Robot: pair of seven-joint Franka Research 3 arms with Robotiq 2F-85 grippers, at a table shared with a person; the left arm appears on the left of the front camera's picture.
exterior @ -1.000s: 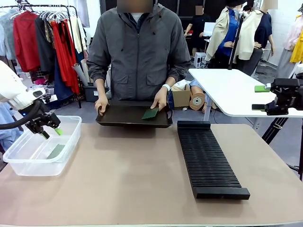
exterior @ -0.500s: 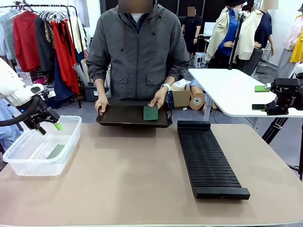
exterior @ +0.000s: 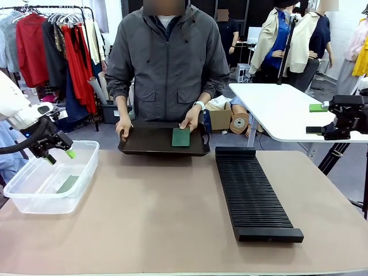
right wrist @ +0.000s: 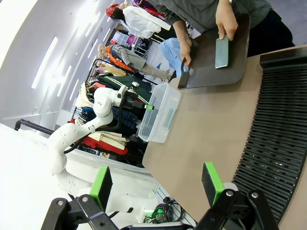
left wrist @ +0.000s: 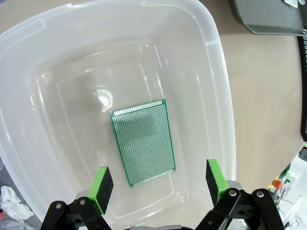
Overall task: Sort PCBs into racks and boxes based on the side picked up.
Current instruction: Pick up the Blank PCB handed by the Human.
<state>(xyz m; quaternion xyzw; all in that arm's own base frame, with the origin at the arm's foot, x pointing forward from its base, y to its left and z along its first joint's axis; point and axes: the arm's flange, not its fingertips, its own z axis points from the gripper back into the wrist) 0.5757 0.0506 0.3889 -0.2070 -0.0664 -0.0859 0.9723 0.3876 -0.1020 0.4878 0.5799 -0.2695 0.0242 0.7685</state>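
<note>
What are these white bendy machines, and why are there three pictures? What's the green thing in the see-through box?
They are two robot arms sharing a table with a person. The wide picture looks across the table from between the arms. The other two come from cameras on each wrist, looking forward along it. The left arm's two green-tipped fingers hang open above a clear tub, holding nothing; the green thing is a circuit board lying flat inside. The right arm's fingers are open and empty, off to the side. The person holds a black tray carrying another board. A ribbed black rack lies on the table.
</note>
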